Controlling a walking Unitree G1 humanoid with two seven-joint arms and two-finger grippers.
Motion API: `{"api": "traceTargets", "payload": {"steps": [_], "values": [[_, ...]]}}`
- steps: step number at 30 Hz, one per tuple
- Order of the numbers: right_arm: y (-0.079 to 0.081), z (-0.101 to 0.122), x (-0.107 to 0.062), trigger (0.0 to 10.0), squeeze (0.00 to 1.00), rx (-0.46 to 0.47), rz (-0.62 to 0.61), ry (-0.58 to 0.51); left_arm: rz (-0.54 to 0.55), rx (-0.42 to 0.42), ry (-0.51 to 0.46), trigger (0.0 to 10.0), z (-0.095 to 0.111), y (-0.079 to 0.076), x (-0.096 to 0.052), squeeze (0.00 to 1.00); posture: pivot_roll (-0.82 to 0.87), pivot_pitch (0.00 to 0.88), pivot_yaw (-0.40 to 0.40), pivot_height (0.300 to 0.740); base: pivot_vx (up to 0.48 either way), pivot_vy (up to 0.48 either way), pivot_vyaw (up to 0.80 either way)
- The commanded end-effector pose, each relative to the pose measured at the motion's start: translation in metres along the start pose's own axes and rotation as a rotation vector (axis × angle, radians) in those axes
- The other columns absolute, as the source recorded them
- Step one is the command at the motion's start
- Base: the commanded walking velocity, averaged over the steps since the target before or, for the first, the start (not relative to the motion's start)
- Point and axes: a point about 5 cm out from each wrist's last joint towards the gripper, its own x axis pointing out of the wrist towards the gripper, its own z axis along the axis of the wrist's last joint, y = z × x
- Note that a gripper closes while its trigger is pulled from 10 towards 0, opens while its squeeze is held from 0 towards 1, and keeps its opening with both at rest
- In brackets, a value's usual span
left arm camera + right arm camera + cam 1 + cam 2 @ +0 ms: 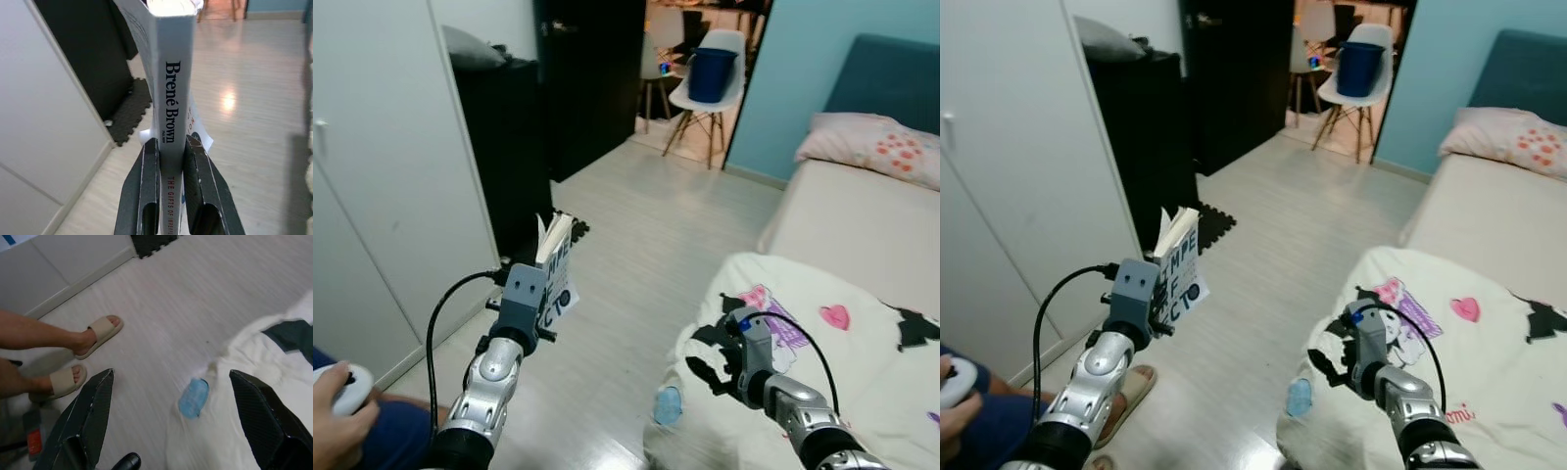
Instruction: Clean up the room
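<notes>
One book (171, 98) stands upright at lower left, pinched by the left gripper (171, 161); its spine reads "Brené Brown". The right gripper (176, 416), fingers spread, hovers over the blanket (862, 372) edge at lower right. Bare floor (646, 255) runs to the doorway in the upper middle.

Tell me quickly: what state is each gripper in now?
Left gripper: closed on the book.
Right gripper: open, holding nothing.

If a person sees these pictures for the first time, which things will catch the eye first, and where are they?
The left gripper holds a white paperback book upright by its spine, above the pale wooden floor. The right gripper is open over the edge of a white cartoon-print blanket that spills from the bed. A white chair bearing a blue bin stands beyond the doorway.
</notes>
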Motion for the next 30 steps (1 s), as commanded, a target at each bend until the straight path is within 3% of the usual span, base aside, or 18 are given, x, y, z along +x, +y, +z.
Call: {"api": "traceTargets", "payload": {"steps": [1,9,15,17,18,21,22,24,30], "values": [[0.001,-0.001,0.0,10.0,0.0,0.006,0.012,0.004,-0.003,0.01,-0.028,10.0,0.006,0.0,0.002,0.0,0.0,0.0,-0.065,0.74,0.0,0.0,0.8],[0.005,0.01,0.003,10.0,0.0,0.028,0.041,-0.043,-0.003,0.008,-0.031,10.0,0.007,0.0,0.002,0.0,0.01,0.0,-0.062,0.74,0.0,0.0,0.8],[0.017,0.015,0.006,10.0,0.0,0.009,0.134,-0.07,-0.005,0.007,-0.033,10.0,0.007,0.0,0.001,0.0,0.01,0.0,-0.063,0.74,0.0,0.0,0.71],[0.032,0.011,0.007,10.0,0.0,-0.027,0.248,-0.058,-0.006,0.005,-0.036,10.0,0.007,0.0,0.001,0.0,0.01,0.0,-0.064,0.74,0.0,0.0,0.0],[0.032,0.011,0.007,10.0,0.0,-0.027,0.248,-0.058,-0.006,0.005,-0.036,10.0,0.007,0.0,0.001,0.0,0.01,0.0,-0.064,0.74,0.0,0.0,0.0],[0.064,0.02,0.0,10.0,0.0,-0.024,0.473,-0.135,-0.016,0.004,-0.045,10.0,0.009,-0.001,0.001,0.0,0.0,0.0,-0.062,0.74,0.0,0.0,0.0],[0.064,0.02,0.0,10.0,0.0,-0.024,0.473,-0.135,-0.016,0.004,-0.045,10.0,0.009,-0.001,0.001,0.0,0.0,0.0,-0.062,0.74,0.0,0.0,0.0],[0.079,0.035,-0.003,10.0,0.0,-0.023,0.543,-0.207,-0.024,0.003,-0.051,10.0,0.01,-0.003,0.002,0.0,0.0,0.0,-0.062,0.74,0.0,0.0,0.0],[0.084,0.06,0.001,10.0,0.0,0.047,0.528,-0.309,-0.04,0.01,-0.063,10.0,0.013,-0.007,0.003,0.0,-0.01,0.0,-0.065,0.74,0.0,0.0,0.0]]}}
